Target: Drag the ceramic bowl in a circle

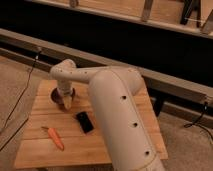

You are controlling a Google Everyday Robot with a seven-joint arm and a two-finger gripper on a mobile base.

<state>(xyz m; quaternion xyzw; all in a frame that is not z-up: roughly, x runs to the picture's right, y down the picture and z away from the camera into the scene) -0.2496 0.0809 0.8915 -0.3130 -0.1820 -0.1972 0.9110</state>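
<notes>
The gripper (66,101) sits directly over the ceramic bowl (58,94), near the bench's (125,150) far left corner; the bowl shows just left, under it.

Your slatted wooden desk (120,150), carrying the ceramic bowl (59,94) under the hand (65,102), a black slab (84,121) mid-desk, an orange carrot (55,138) near your front-left corner

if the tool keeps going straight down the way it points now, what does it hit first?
Most likely the ceramic bowl: the tool points down right at it, at the wooden table's far-left part. Contact can't be judged; depth is unclear.
</notes>
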